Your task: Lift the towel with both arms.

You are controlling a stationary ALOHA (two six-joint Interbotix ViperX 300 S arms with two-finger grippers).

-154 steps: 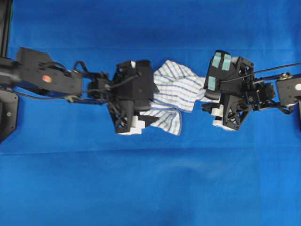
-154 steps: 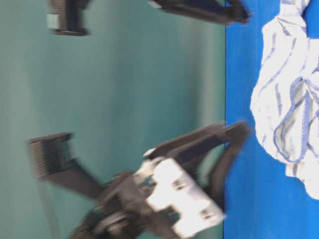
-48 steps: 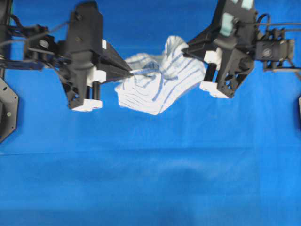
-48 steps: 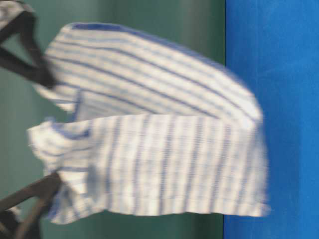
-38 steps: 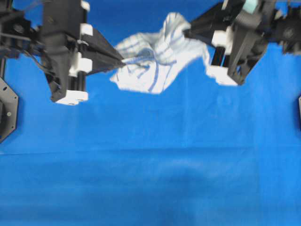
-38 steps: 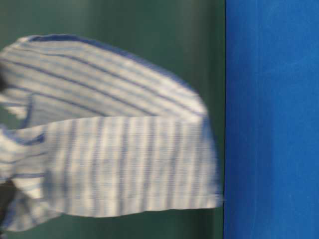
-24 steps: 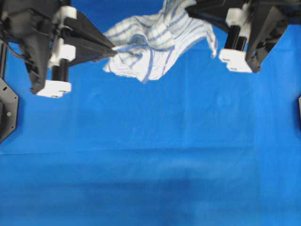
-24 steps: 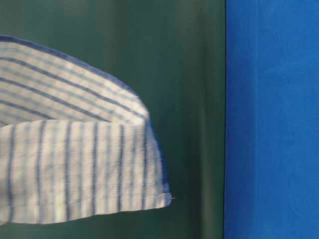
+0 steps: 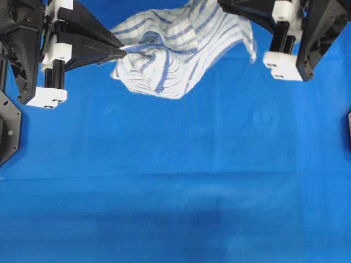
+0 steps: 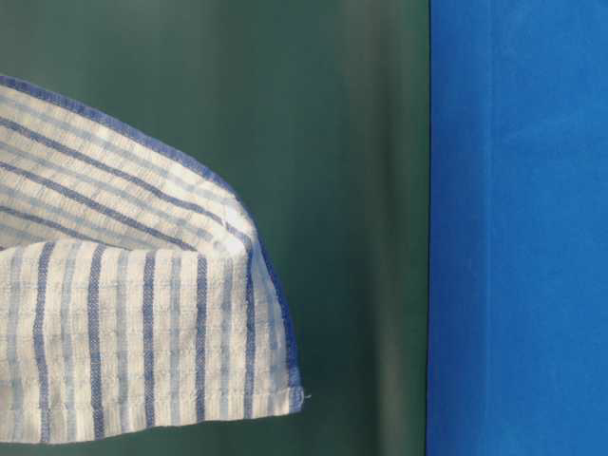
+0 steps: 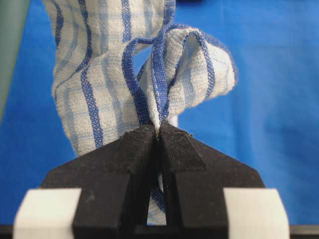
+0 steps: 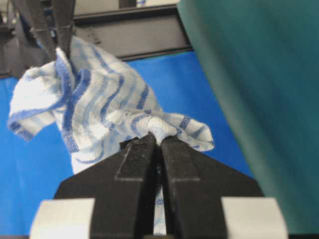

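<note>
The towel (image 9: 175, 46), white with blue stripes, hangs in the air between my two arms, clear of the blue table cloth (image 9: 175, 181). My left gripper (image 9: 124, 52) is shut on its left end; in the left wrist view the fabric (image 11: 149, 64) bunches out from between the left gripper's (image 11: 158, 127) black fingers. My right gripper (image 9: 220, 4) is shut on the right end at the top edge of the overhead view. The right wrist view shows a fold of towel (image 12: 99, 114) pinched in the right gripper (image 12: 158, 137). In the table-level view the towel (image 10: 133, 313) sags in front of the green wall.
The blue table cloth (image 10: 518, 228) covers the whole table. A dark green wall (image 10: 351, 142) stands behind it. A black mount (image 9: 8, 129) sits at the left edge, and another dark fixture (image 9: 349, 129) at the right edge.
Both arms have risen and spread apart, carrying the towel higher and toward the top of the overhead view. In the table-level view the towel has settled into sharper view.
</note>
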